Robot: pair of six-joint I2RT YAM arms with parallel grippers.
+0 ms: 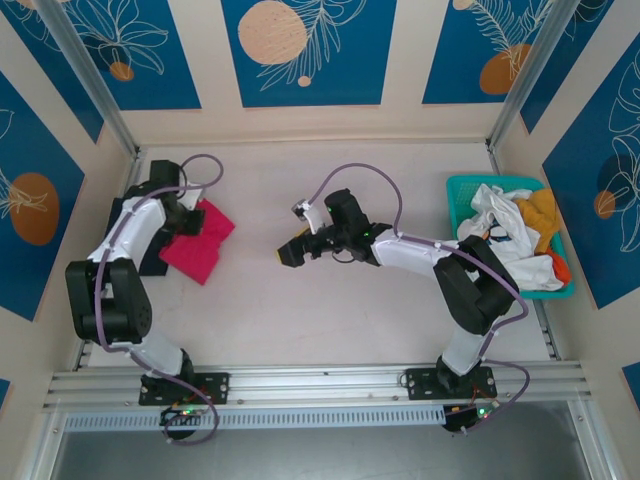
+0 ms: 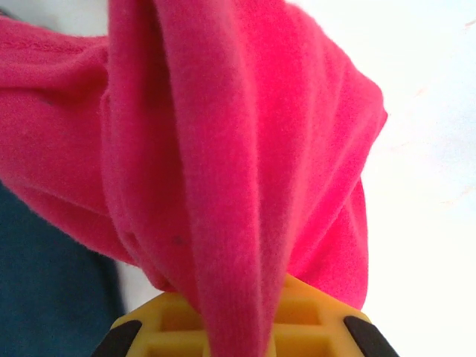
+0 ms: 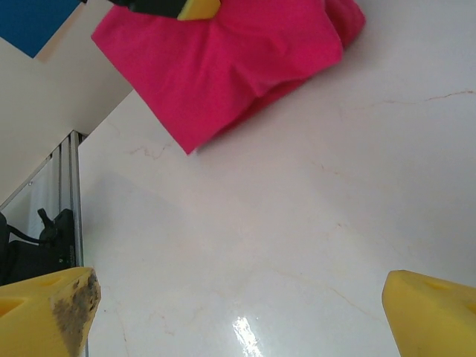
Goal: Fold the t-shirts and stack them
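The magenta-pink t-shirt (image 1: 200, 245) hangs folded from my left gripper at the table's left, partly over a dark navy shirt (image 1: 153, 263). My left gripper (image 1: 192, 214) is shut on the pink shirt's far edge. In the left wrist view a bunched fold of pink cloth (image 2: 238, 163) runs between the yellow jaws (image 2: 242, 327), with navy cloth (image 2: 44, 290) at lower left. My right gripper (image 1: 286, 252) hovers open over bare table at mid-table, right of the pink shirt (image 3: 223, 67). Its yellow fingers (image 3: 52, 316) stand wide apart with nothing between them (image 3: 238, 312).
A teal mesh basket (image 1: 462, 190) at the far right holds a heap of white (image 1: 505, 235) and yellow-orange (image 1: 542, 212) shirts. Metal frame posts stand at the back corners. An aluminium rail (image 1: 320, 380) runs along the near edge.
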